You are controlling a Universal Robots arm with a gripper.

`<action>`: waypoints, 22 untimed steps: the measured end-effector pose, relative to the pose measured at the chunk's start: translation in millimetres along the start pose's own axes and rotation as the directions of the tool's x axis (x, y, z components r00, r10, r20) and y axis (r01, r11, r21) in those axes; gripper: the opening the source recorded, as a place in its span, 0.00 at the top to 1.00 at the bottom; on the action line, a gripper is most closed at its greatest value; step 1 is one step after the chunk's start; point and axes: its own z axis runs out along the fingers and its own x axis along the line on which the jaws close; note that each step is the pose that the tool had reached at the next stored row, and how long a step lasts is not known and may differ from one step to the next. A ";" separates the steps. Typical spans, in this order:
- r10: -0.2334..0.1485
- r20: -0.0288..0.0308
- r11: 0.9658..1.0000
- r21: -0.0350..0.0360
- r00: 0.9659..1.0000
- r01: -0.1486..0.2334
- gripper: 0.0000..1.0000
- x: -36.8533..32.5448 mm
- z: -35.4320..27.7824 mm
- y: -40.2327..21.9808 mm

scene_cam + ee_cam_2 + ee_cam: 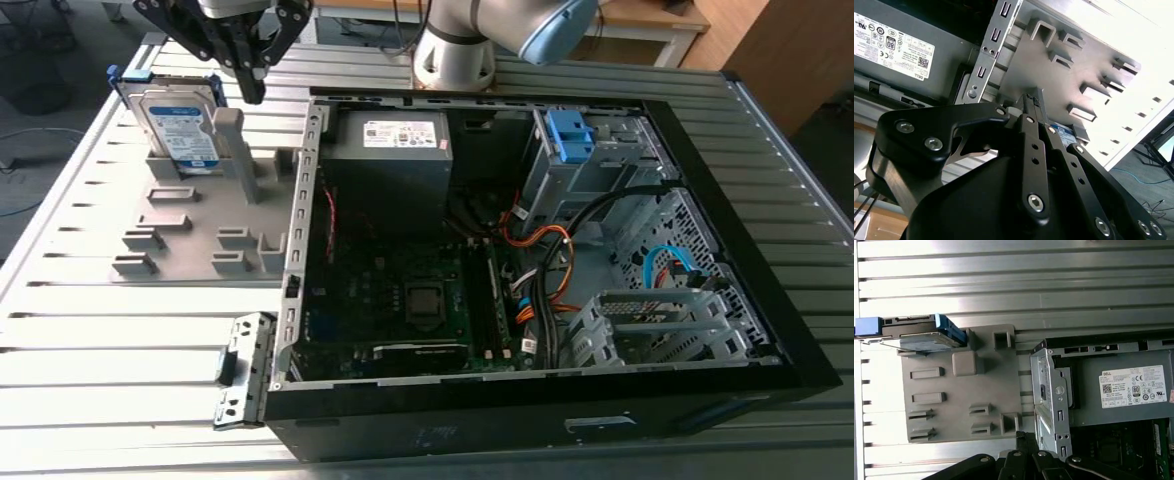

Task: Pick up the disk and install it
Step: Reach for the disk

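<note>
The disk (180,122) stands on edge in a slot of a grey holder (187,235) that lies on the slatted metal surface (94,340), toward the exterior view's left. Its white-and-blue label faces the camera and blue rails run along its edges. In the first wrist view the disk (919,339) sits at one end of the holder (959,400), whose other slots are unfilled.

The pincer (251,90) hangs above the holder, just to the exterior view's right of the disk and not touching it. Its black fingers (1032,107) are drawn together with nothing between them.

Beside the holder, to the exterior view's right, an open computer case (747,250) lies on the surface. Inside it are a grey box with a white sticker (387,160), a circuit board (387,300), a blue bracket (567,135) in the metal cage, and loose cables (554,270).
</note>
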 end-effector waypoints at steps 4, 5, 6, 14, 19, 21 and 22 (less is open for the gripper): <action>0.000 0.000 1.000 0.000 1.000 0.000 0.89 2.8 -0.1 -0.2; 0.000 0.000 1.000 0.000 1.000 0.000 0.89 3.4 -0.1 -0.2; 0.000 0.000 1.000 0.000 1.000 0.000 0.89 4.0 -0.2 -0.3; 0.000 0.000 1.000 0.000 1.000 0.000 0.89 9.0 -0.3 -0.7; 0.000 0.000 1.000 0.000 1.000 0.000 0.89 12.4 -0.4 -0.9; 0.000 0.000 1.000 0.000 1.000 0.000 0.89 13.7 -0.4 -1.0; 0.000 0.000 1.000 0.000 1.000 0.000 0.89 14.5 -0.4 -1.1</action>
